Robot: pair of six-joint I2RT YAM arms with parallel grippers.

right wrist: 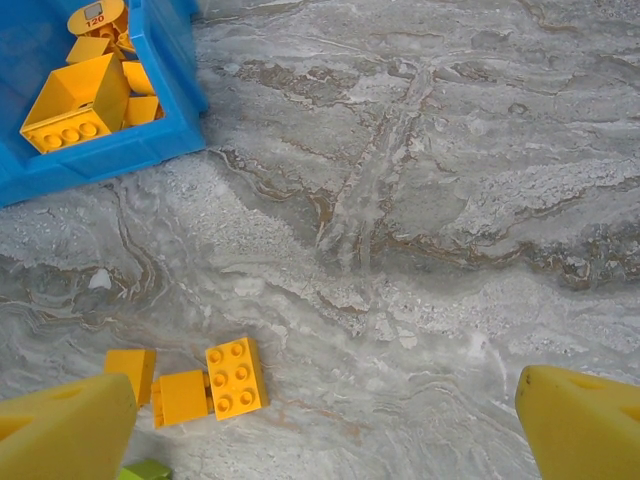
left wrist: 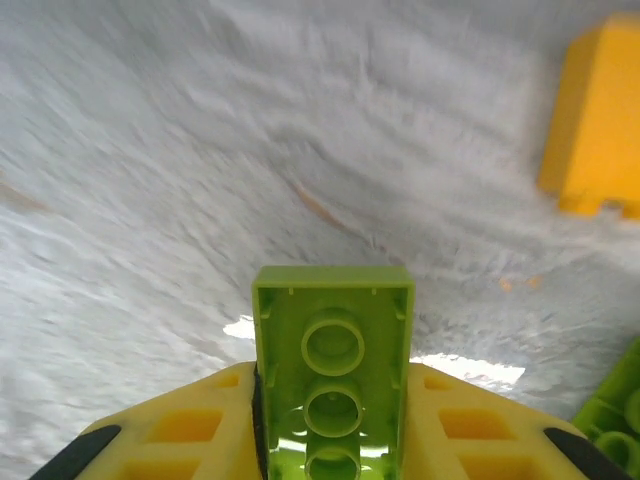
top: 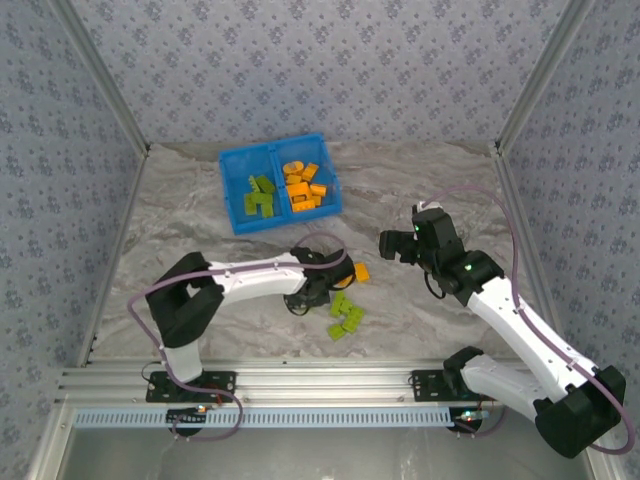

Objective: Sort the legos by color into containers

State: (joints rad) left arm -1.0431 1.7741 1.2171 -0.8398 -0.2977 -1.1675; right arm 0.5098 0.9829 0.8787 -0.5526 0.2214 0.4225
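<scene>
green brick (left wrist: 333,360) lower end cut by bottom edge, orange brick (left wrist: 597,120) cropped at right, table (left wrist: 200,150) blurred, another green brick cropped bottom-right

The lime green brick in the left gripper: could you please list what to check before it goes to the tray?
1. Grip: the lime green plastic brick sits between the left gripper's yellow fingers: ok.
2. Target: the left compartment of the shallow blue plastic tray holds the green bricks: ok.
3. Room there for another brick: ok.
4. Right gripper open, off to the right of the route: ok.
5. Brick lifted off the marbled table: cannot tell.
</scene>
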